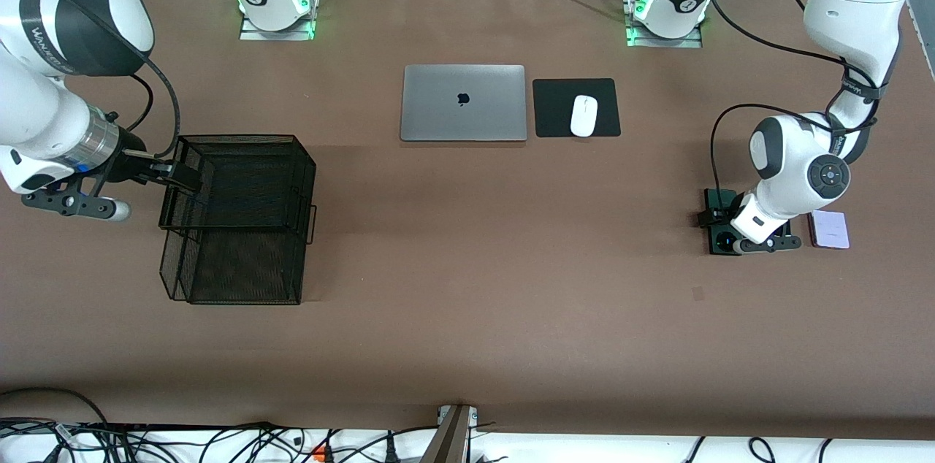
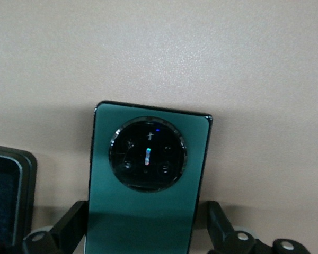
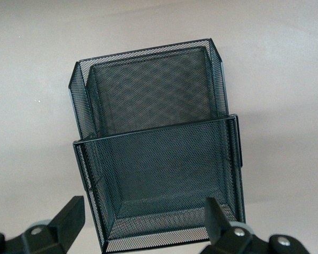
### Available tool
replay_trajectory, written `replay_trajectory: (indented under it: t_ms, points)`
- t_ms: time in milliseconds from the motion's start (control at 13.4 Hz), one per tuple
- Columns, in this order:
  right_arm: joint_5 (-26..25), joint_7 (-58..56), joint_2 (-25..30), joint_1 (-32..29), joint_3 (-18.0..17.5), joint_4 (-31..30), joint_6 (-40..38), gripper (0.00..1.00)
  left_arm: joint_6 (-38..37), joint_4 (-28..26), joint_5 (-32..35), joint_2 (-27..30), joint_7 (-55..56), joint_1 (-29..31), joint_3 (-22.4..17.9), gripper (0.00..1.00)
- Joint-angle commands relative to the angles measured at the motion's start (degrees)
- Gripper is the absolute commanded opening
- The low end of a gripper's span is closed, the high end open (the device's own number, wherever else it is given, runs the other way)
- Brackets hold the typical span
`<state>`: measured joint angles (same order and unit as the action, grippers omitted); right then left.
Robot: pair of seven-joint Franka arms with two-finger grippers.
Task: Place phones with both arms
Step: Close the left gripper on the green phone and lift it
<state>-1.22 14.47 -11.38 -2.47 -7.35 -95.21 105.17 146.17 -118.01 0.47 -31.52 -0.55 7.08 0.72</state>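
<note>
Green phone, round black camera ring.

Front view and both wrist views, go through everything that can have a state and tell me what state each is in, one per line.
Laptop: lid closed, flat on table.
Mesh basket: drawer pulled out, nothing inside.
Dark-green phone: flat, camera ring up, between open left fingers, not gripped.
Black phone: flat beside the green one.
Mouse: on its pad.
Left gripper: open.
Right gripper: open, at the basket.
</note>
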Motion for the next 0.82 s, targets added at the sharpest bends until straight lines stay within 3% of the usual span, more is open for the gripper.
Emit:
replay_trajectory:
  t_ms: [0,149,298,447,596,745]
  points:
    - [1.0,-0.9,-0.1,-0.7,-0.4,0.7,-0.9,1.0,1.3,0.0,0.8,-0.9,1.0,-0.2,0.1,0.9]
    - [1.0,-0.9,-0.1,-0.7,-0.4,0.7,-0.9,1.0,1.3,0.2,0.8,-1.5,0.9,-0.1,0.1,0.62]
    - [1.0,-0.9,-0.1,-0.7,-0.4,0.7,-0.9,1.0,1.3,0.6,0.8,-1.9,0.9,0.1,0.1,0.4]
    - [1.0,-0.9,-0.1,-0.7,-0.4,0.7,-0.9,1.0,1.1,0.9,0.8,-1.8,1.0,0.1,0.1,0.1]
    - [1.0,-0.9,-0.1,-0.7,-0.4,0.7,-0.9,1.0,-0.8,3.1,0.8,-1.5,1.5,0.0,0.1,0.0]
    - [1.0,-0.9,-0.1,-0.7,-0.4,0.7,-0.9,1.0,-8.5,8.6,0.7,-1.5,1.3,-0.2,0.1,0.0]
